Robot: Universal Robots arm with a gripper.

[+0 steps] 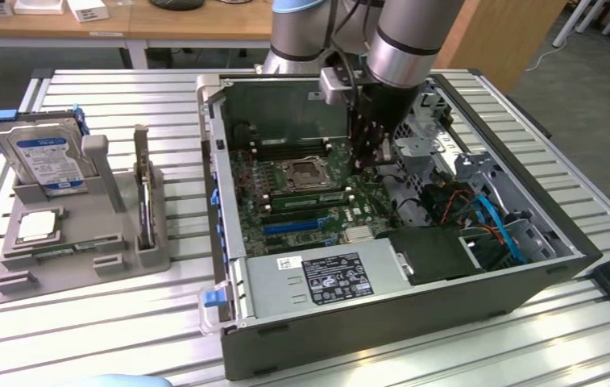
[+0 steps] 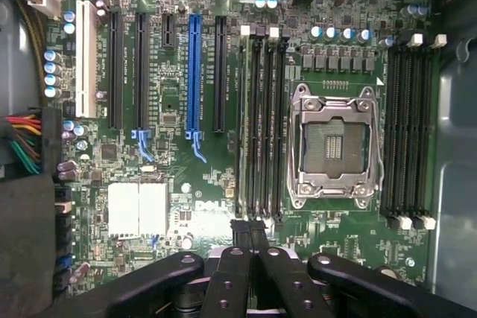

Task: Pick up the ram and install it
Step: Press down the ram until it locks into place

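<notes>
Slatted table (image 1: 89,322) carries an open case (image 1: 391,322). Inside, in the exterior view, the ram (image 1: 302,196) sits in a slot at 6 o'clock of the socket (image 1: 307,171). Beyond, the gripper (image 1: 371,160) hovers, pinched together, apparently empty. Risk: uneven pressing could leave one end unseated; a slip could strike the socket.

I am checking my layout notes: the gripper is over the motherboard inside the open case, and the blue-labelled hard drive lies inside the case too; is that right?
Not quite. The gripper is over the motherboard in the open case, but the hard drive stands in the grey holder to the exterior view's left of the case, as the exterior view shows.
</notes>
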